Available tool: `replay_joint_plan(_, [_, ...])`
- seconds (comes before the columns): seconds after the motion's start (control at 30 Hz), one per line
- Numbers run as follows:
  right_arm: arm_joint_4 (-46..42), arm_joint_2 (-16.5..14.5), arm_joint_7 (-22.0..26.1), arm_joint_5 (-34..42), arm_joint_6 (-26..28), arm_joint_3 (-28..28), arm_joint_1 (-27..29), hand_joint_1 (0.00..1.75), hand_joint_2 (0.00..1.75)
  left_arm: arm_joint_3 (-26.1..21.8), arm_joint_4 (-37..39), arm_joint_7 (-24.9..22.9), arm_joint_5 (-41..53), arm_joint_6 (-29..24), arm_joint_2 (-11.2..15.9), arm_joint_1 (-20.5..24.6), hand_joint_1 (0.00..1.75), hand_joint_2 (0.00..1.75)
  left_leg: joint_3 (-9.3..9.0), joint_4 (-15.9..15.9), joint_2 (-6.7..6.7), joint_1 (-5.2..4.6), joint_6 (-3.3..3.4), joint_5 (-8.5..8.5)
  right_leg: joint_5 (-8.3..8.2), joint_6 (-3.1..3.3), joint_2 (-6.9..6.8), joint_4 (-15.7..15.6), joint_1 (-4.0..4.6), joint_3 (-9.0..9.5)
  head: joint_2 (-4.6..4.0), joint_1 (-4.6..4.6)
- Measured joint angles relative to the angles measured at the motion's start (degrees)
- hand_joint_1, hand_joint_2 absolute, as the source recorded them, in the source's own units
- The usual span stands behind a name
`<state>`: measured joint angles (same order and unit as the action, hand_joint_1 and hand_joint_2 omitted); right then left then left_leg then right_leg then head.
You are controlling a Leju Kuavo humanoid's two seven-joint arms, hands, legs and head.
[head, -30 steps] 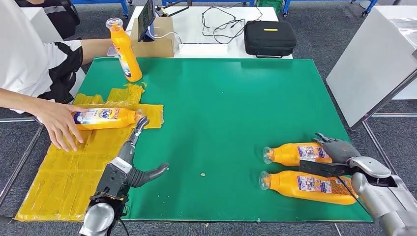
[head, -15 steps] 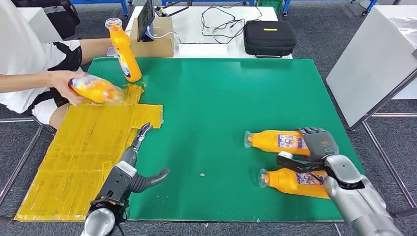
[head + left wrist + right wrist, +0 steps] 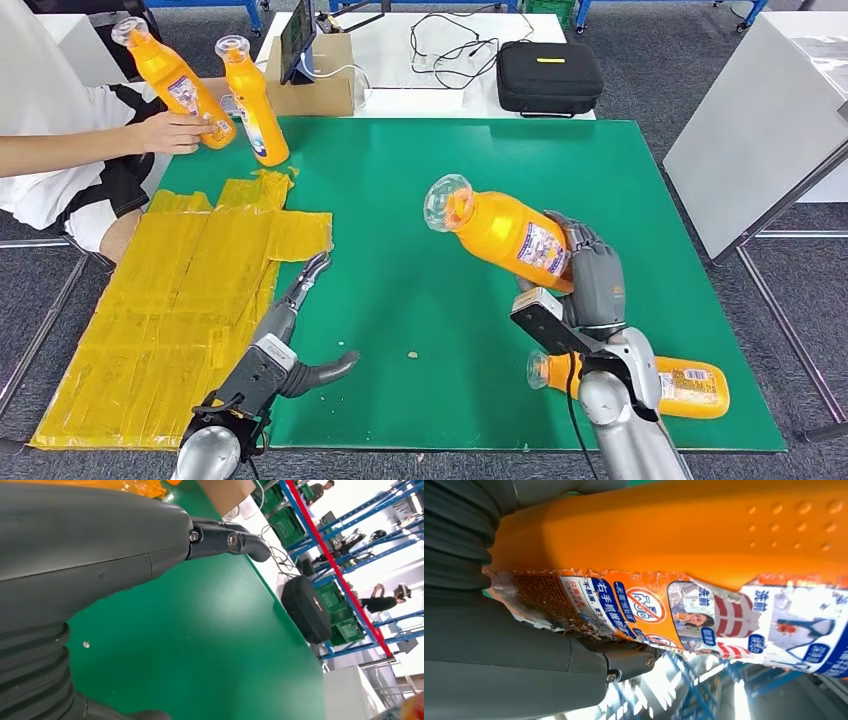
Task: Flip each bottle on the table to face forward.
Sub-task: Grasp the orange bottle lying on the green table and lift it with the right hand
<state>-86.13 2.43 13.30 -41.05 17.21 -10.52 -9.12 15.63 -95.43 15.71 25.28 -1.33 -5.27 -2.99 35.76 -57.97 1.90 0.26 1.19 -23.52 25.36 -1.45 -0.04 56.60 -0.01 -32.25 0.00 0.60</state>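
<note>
Above the mat [image 3: 420, 200], right hand [image 3: 590, 275] grips bottle [image 3: 505, 232]

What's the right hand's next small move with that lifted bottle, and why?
Probably carry it left toward the yellow sheet and set it down there. The right hand holds the orange bottle tilted above the green mat, the left hand holds nothing, and a second bottle lies waiting.

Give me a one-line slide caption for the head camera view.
Right hand lifts an orange bottle off the green table; a second bottle lies flat beside it.
</note>
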Motion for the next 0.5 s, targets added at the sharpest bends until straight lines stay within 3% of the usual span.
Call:
replay_joint_plan(0.17, [-1.8,-3.3,1.9,4.3,-6.2,-1.3,3.0,1.75,1.75,0.0,-0.2,-0.3,-0.7,0.0,0.0,0.0,0.0,1.75,0.0,0.0,0.01,-0.02,0.0,0.0,0.0,0.0,0.0,0.0,-0.02,0.01,0.0,-0.01])
replay_joint_plan(0.5, [-0.5,-7.5,3.1,7.4,-13.1,-6.3,6.7,1.75,1.75,-0.1,-1.5,-0.5,-1.4,0.0,0.0,0.1,0.0,1.75,0.0,0.0,-0.02,-0.02,0.0,0.0,-0.01,-0.01,0.01,0.0,-0.02,0.0,0.0,0.0])
